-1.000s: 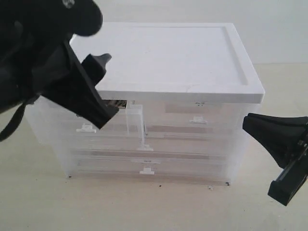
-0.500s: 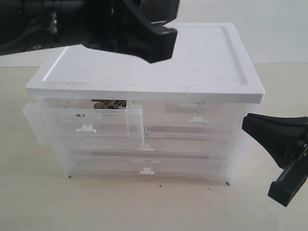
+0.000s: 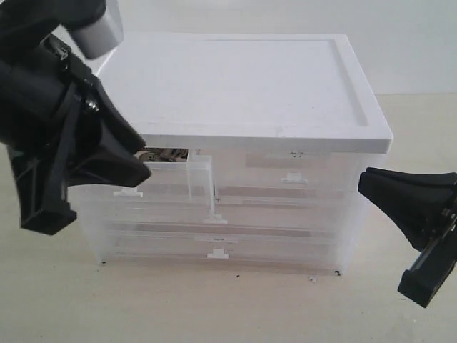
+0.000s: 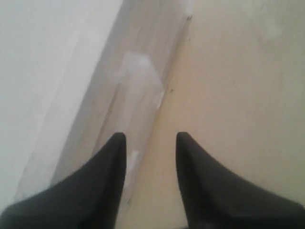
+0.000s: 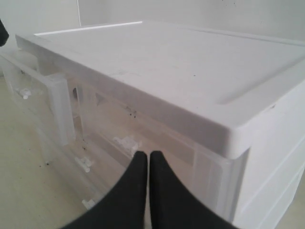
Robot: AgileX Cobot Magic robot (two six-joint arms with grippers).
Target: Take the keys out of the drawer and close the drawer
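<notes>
At top-left slot of cabinet (image 3: 285, 86): drawer (image 3: 198, 175) pulled out, keys (image 3: 161, 154) inside, just under lid edge. Left gripper (image 4: 150, 138) at drawer front, jaws apart, empty, probably lining up for keys. Right gripper (image 5: 144, 160) off to side, fingers together.

keys (image 3: 163, 154) in drawer (image 3: 182, 182) | drawer upper-left in cabinet (image 3: 243, 78), protruding forward | left pincer (image 4: 150, 139) before drawer

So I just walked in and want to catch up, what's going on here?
A two-arm robot is working at a small plastic drawer cabinet. Its upper left drawer stands pulled partway out, and the keys lie inside it, not yet taken. The left gripper hangs open and empty at the front of that drawer. The right gripper is shut, off to the cabinet's right side.
</notes>
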